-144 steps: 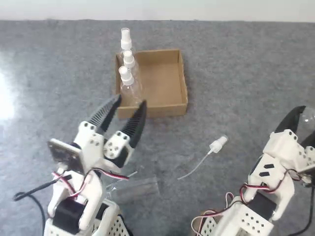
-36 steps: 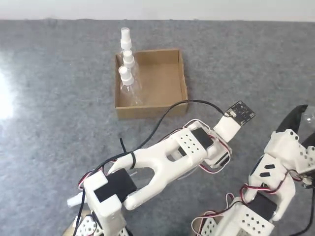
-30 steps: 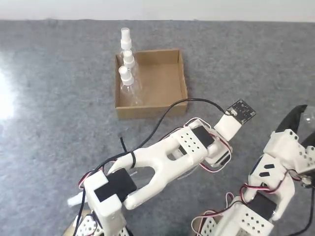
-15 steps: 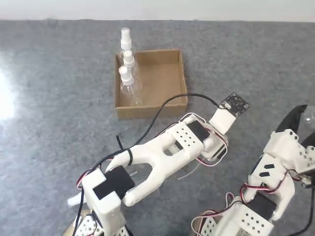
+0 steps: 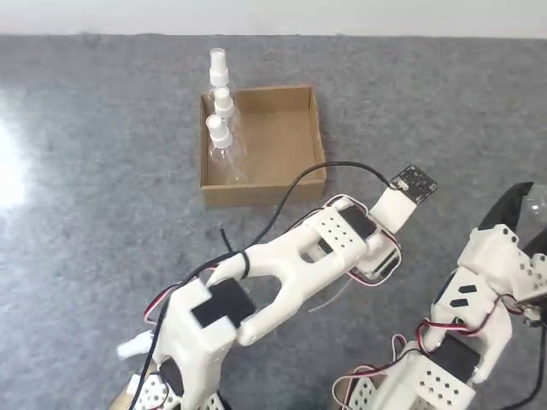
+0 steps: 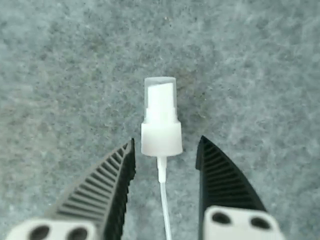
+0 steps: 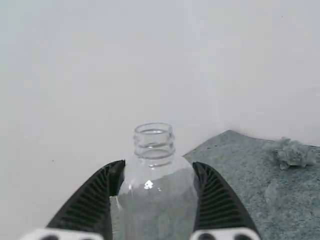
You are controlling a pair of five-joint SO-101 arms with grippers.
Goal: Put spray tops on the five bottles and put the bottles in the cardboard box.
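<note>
The left arm (image 5: 291, 273) has swung from its raised pose in front of the box (image 5: 320, 162) out to the spray top (image 6: 161, 125) lying off the box's front right corner. Its claw (image 6: 165, 145) has come down, fingers apart on either side of the top's collar.

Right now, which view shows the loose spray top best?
Left wrist view: the spray top lies plainly inside the open left tool. High view: the arm covers all but its tube. Right wrist view faces the bottle.
</note>
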